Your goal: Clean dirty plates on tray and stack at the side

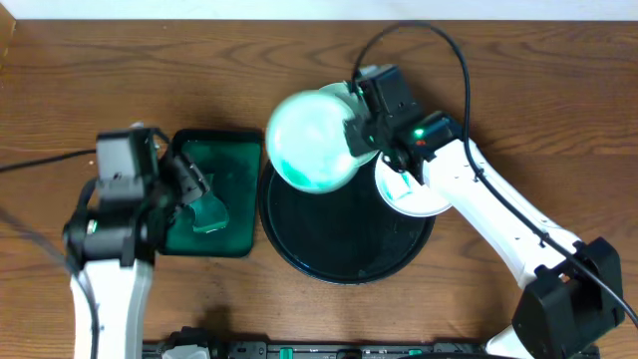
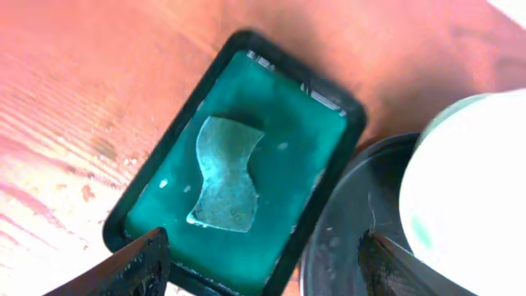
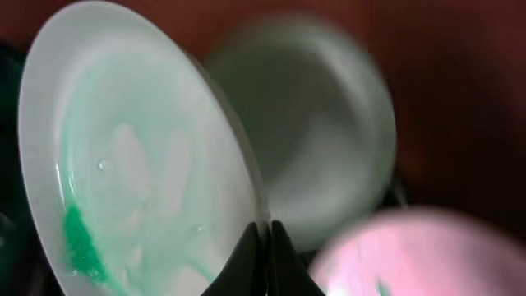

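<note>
Right grip: my right gripper (image 3: 267,247) is pinched narrow on the rim of a plate (image 3: 140,164), one finger on each face.
Held plate: lifted clear and tilted, face up, above the far-left part of the tray (image 1: 329,249). There is a green smear low on its face, with paler streaks above.
Right arm: reaching in from the near right corner, slanting across the tray, wrist turned so the dirty face looks up.
Other plates: one (image 1: 411,194) lies at the tray's right rim under my forearm. Another (image 3: 329,140) shows blurred behind the held one, and I cannot tell what it rests on.
Left grip: my left gripper (image 2: 263,263) is spread wide and empty, hovering over the green tray (image 2: 353,115) where the sponge (image 2: 223,174) lies flat.
Step in hand: presenting the plate for wiping, I judge.
Doing it well: clamp firmly, since a thin rim could swivel under pressure. Take the sponge at its narrow waist and wipe towards my fingers, low smear first.
</note>
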